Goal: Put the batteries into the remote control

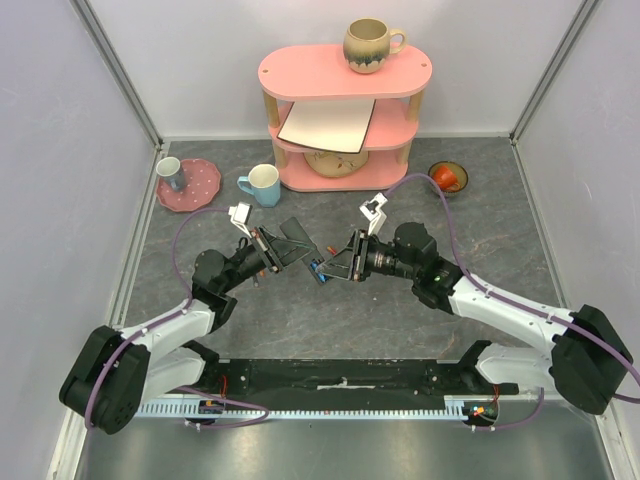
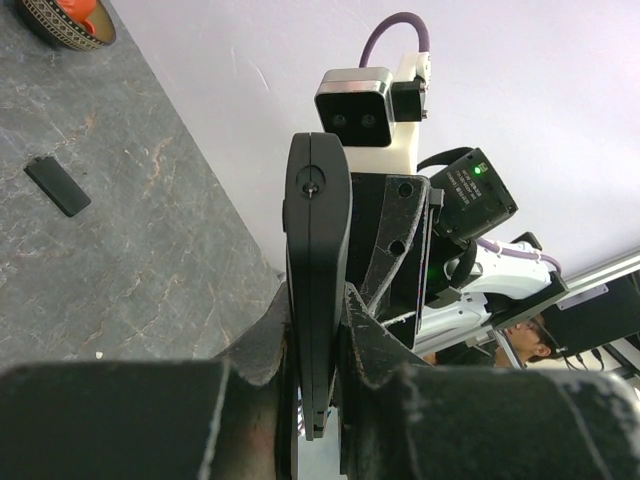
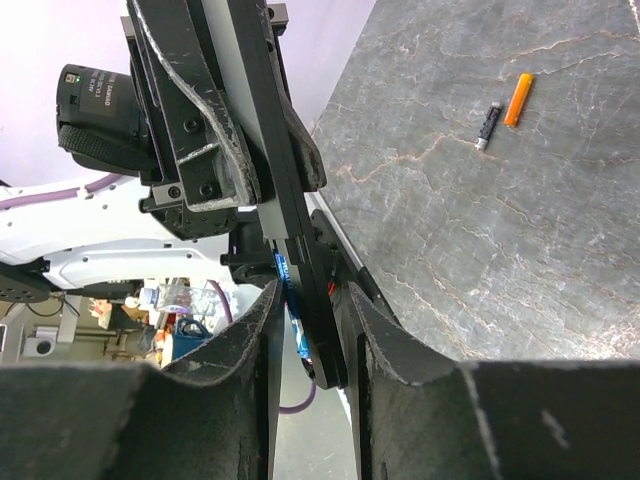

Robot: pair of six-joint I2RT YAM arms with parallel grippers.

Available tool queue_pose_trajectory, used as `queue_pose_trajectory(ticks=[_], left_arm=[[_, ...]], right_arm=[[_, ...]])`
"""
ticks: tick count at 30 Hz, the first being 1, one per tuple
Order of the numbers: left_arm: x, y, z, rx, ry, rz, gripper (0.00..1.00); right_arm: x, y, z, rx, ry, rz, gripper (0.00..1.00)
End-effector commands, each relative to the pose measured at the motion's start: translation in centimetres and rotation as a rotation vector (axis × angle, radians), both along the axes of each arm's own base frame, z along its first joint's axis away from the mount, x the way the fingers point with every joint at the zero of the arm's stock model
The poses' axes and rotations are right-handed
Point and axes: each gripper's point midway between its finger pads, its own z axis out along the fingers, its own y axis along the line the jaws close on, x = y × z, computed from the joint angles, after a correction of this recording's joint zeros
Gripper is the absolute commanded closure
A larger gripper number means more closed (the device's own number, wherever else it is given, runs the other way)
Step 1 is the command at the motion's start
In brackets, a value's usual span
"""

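Your left jaws clamp the remote control (image 2: 318, 280) edge-on above the table (image 3: 500, 250); your right jaws are part open around its far end. An orange battery (image 3: 517, 99) and a dark battery (image 3: 488, 124) lie beyond the right jaws.

Grey stone-look tabletop (image 1: 350, 310), pale lilac walls (image 1: 60, 150), pink three-tier shelf (image 1: 344, 72) at back.

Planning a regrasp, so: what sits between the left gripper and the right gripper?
The slim flat black remote control, edge-on in both wrist views: the left gripper clamps it, and it runs between the right gripper's fingers too.
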Motion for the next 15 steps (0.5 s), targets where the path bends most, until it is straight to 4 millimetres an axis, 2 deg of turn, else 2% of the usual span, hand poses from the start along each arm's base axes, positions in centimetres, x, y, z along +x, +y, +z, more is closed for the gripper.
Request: queue_pose_trajectory(ticks=[1, 5, 8, 9, 11, 12, 14, 15], left_arm=[[-0.1, 0.0, 3.9, -0.077, -0.097, -0.006, 0.98], [-0.1, 0.0, 3.8, -0.074, -0.094, -0.005, 0.98], [-0.2, 0.0, 3.5, -0.066, -0.094, -0.001, 0.98], [-0.2, 0.1, 3.1, -0.061, -0.089, 0.001, 0.98], [-0.2, 0.1, 2.8, -0.053, -0.084, 0.008, 0.98], [-0.2, 0.2, 2.6, -0.05, -0.083, 0.012, 0.98], [-0.3, 0.3, 2.4, -0.044, -0.082, 0.012, 0.98], [-0.3, 0.3, 2.2, -0.038, -0.082, 0.016, 0.98]], right_arm=[[0.4, 0.0, -1.3, -0.074, 0.005, -0.013, 0.65], [0.2, 0.0, -1.4, -0.079, 0.007, -0.01, 0.61], [0.5, -0.3, -0.6, -0.079, -0.004, -0.036, 0.42], [0.7, -0.4, 0.2, -0.068, -0.018, -0.042, 0.33], [1.0, -0.9, 0.7, -0.069, -0.019, -0.057, 0.27], [1.2, -1.1, 1.7, -0.058, -0.036, -0.066, 0.23], [1.6, -1.7, 2.2, -0.065, -0.046, -0.083, 0.19], [1.7, -2.1, 3.6, -0.047, -0.072, -0.088, 0.17]])
